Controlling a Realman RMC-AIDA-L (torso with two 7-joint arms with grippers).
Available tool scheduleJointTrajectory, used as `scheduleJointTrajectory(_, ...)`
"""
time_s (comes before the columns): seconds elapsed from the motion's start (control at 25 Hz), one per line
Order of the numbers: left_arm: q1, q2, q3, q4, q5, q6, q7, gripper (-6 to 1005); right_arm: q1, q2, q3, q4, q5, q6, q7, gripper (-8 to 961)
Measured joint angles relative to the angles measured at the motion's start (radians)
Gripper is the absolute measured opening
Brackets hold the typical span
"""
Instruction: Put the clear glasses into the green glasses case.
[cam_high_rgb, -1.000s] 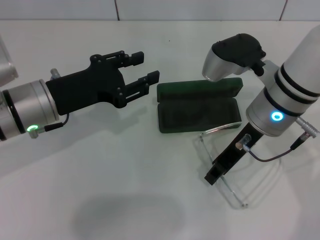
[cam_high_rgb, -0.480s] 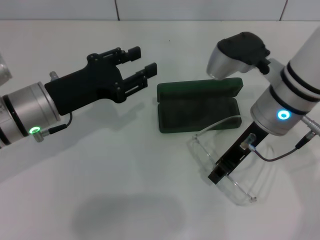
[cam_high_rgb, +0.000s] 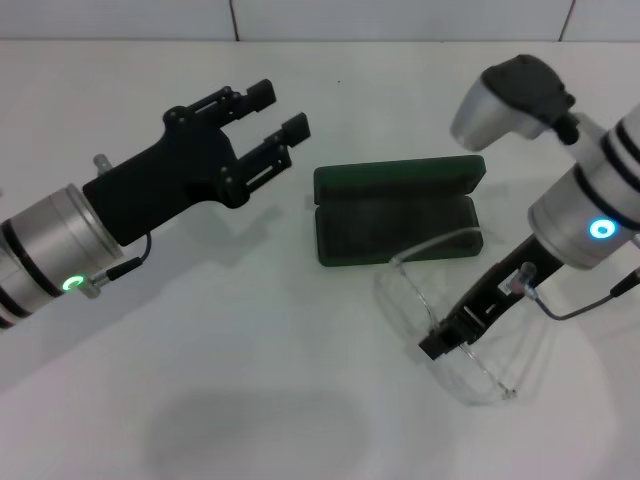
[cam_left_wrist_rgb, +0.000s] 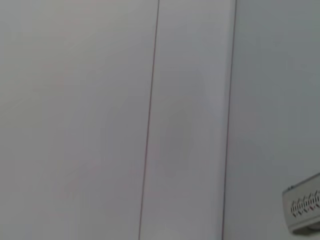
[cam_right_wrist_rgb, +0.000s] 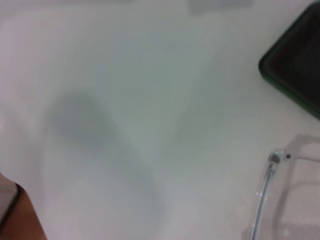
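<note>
The right gripper (cam_high_rgb: 440, 345) has its fingers clamped on the glasses (cam_high_rgb: 445, 300), just in front of the open case (cam_high_rgb: 395, 215). The left gripper (cam_high_rgb: 277, 112) hangs near the case's left end, fingers apart.

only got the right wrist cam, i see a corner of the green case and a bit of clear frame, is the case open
Observer: Yes. The green glasses case lies open, lid folded back, with the glasses not in it yet.
Operator: where's the rest of the glasses
Observer: The clear glasses sit just in front of the case, gripped at the bridge by the right gripper.
Operator: and the left arm
Observer: The left gripper hovers beside the case on its left, jaws open and holding nothing.
</note>
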Motion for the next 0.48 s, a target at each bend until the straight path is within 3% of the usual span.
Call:
scheduleJointTrajectory(0.32, -0.001, 0.001, -0.002, -0.098, -0.103, 0.069, 0.013, 554, -0.150, -0.005, 0.204, -0.065, 0.212, -0.059, -0.255, 178)
scheduleJointTrajectory(0.48, -0.001, 0.002, -0.003, -0.139, -0.144, 0.089, 0.015, 554, -0.223, -0.005, 0.297, -0.027, 0.359, -0.087, -0.464, 146)
